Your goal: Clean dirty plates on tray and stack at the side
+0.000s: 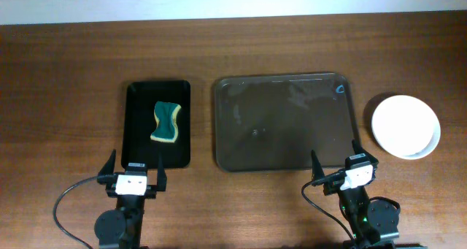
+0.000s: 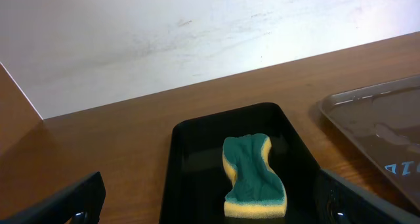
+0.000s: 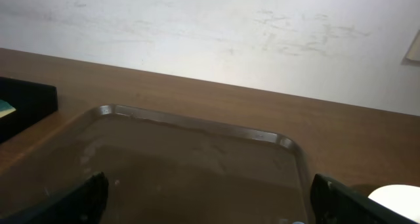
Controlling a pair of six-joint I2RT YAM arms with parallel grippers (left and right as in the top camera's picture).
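The dark brown glossy tray (image 1: 284, 121) lies in the middle of the table with no plates on it; it also shows in the right wrist view (image 3: 197, 165) and at the right edge of the left wrist view (image 2: 387, 129). White plates (image 1: 406, 126) sit stacked on the table right of the tray, plain white on top; the number in the stack cannot be told. A sliver shows in the right wrist view (image 3: 397, 199). My left gripper (image 1: 136, 166) is open and empty at the near end of the black tray. My right gripper (image 1: 337, 161) is open and empty at the brown tray's near edge.
A smaller black tray (image 1: 157, 123) left of the brown tray holds a green and yellow sponge (image 1: 166, 122), also in the left wrist view (image 2: 254, 177). A pale wall runs along the table's far edge.
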